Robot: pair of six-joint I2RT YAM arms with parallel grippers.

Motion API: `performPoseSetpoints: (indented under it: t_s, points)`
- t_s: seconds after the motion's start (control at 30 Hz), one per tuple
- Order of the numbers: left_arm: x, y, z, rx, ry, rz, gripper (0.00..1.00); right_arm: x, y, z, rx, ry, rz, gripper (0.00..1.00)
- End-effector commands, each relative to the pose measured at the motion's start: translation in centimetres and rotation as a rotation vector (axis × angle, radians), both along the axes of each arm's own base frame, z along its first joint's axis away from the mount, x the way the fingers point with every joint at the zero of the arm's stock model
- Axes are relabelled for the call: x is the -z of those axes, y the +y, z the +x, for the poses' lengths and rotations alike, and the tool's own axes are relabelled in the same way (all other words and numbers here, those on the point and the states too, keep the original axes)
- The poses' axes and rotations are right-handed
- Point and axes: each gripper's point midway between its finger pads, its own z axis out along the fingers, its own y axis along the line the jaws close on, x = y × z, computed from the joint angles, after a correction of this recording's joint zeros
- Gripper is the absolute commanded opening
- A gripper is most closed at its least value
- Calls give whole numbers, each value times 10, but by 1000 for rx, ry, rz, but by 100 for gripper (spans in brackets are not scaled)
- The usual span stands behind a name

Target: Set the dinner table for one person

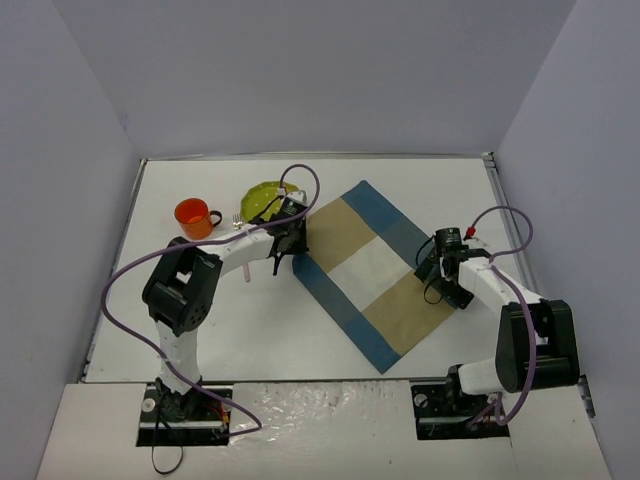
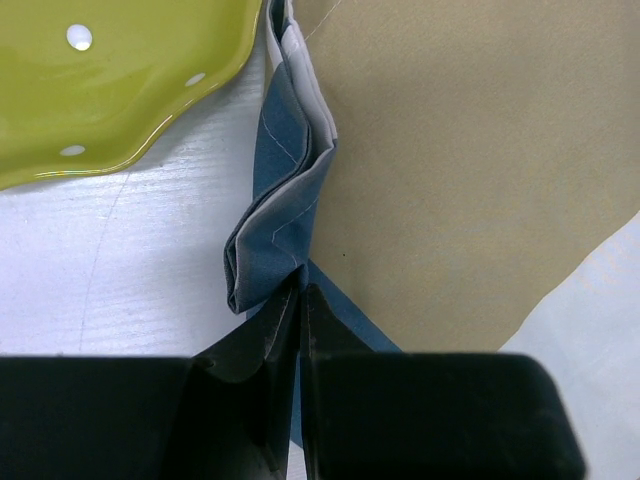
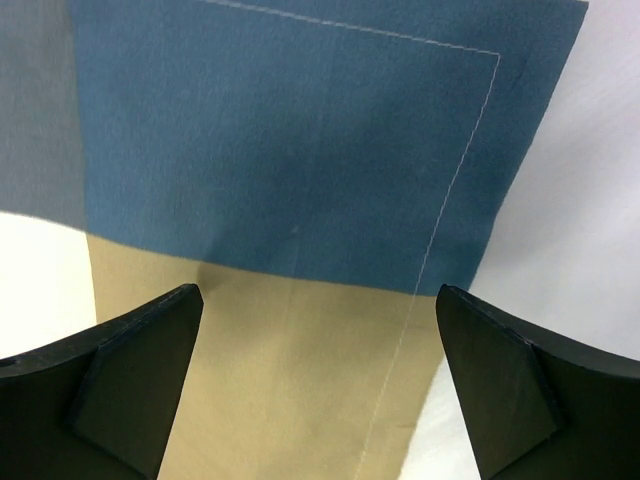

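The blue-and-tan checked placemat (image 1: pixel 365 270) lies diagonally on the white dinner table (image 1: pixel 250 330). My left gripper (image 1: pixel 284 252) is at the placemat's left corner. In the left wrist view the gripper (image 2: pixel 301 292) is shut on the bunched-up blue edge of the placemat (image 2: pixel 275 235), which stands folded above the table (image 2: pixel 130 270). My right gripper (image 1: pixel 436 276) hovers over the placemat's right corner. In the right wrist view it (image 3: pixel 320 335) is open and empty, with the blue and tan cloth (image 3: pixel 280 150) between its fingers (image 3: pixel 150 370).
A green plate (image 1: pixel 262 199) lies just behind the left gripper and shows in the left wrist view (image 2: pixel 100 90). An orange cup (image 1: pixel 195 217) stands to its left. A small metal utensil (image 1: pixel 238 222) lies between them. Lavender walls bound the table.
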Motion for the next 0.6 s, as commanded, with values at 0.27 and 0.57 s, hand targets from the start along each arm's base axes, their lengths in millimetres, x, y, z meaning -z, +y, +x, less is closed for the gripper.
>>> performPoseSetpoints:
  t_s: [0.27, 0.57]
  points:
    - [-27, -17, 12, -11, -50, -113, 0, 31, -19, 16, 128, -19, 29, 51]
    - [-25, -41, 31, -15, -39, -186, 0, 21, -59, 51, 209, -40, -7, 17]
